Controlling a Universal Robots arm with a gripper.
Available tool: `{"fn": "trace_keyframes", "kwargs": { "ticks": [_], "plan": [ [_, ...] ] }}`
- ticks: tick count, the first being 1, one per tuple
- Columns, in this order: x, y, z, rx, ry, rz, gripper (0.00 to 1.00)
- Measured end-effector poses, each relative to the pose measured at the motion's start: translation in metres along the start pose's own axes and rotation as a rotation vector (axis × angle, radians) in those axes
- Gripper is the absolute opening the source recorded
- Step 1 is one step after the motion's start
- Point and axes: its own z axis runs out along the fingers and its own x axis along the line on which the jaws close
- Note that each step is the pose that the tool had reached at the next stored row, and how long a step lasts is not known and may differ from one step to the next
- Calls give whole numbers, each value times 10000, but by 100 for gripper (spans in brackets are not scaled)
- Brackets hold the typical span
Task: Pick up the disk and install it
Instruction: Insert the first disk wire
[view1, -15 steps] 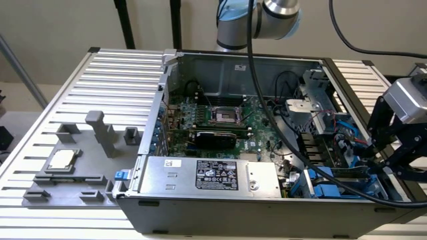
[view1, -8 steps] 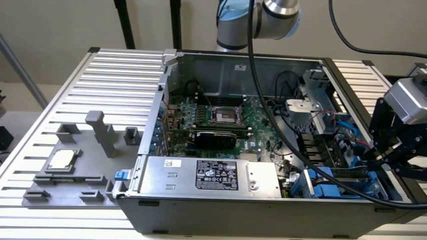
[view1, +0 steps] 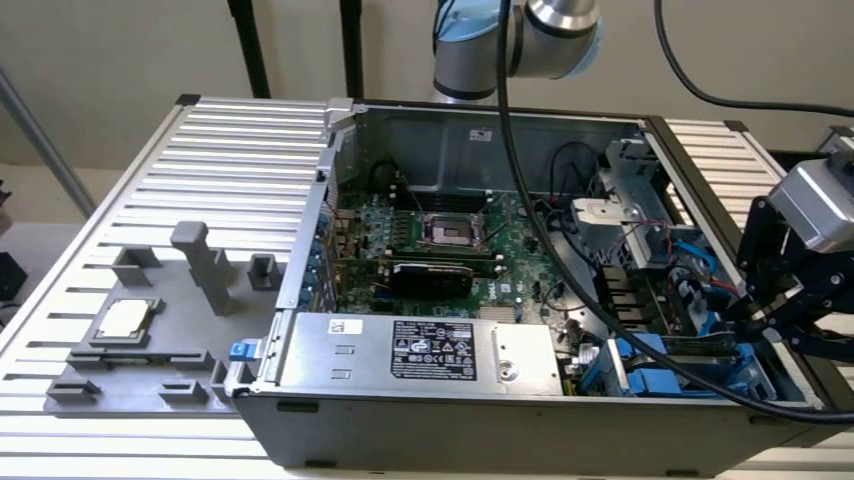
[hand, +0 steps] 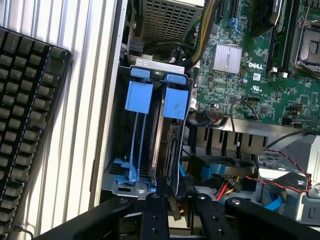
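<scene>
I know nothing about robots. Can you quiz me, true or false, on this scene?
The computer case is open. True.
The small silver chip sits inside the case. False: it rests on the grey fixture outside.
The claw is over that fixture. False: it is at the drive bay with blue carriers.
A black keyboard lies beside the case. True.
The disk lies on the fixture. False: it stands edge-on in the drive bay.
</scene>
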Motion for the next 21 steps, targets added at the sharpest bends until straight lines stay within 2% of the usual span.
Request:
{"fn": "trace_keyframes", "kwargs": {
  "ticks": [5, 6, 9, 12, 17, 19, 21],
  "plan": [
    [3, 0, 13, -20, -29, -200, 24],
    [3, 0, 13, -23, -36, -225, 17],
    [2, 18, 14, -27, -48, -272, 16],
    [-8, 99, 16, -29, -46, -291, 16],
    [-32, 281, 21, -30, -45, -290, 16],
    [-35, 301, 23, -27, -26, -245, 16],
    [-35, 300, 23, -19, 41, -100, 16]
  ]
}}
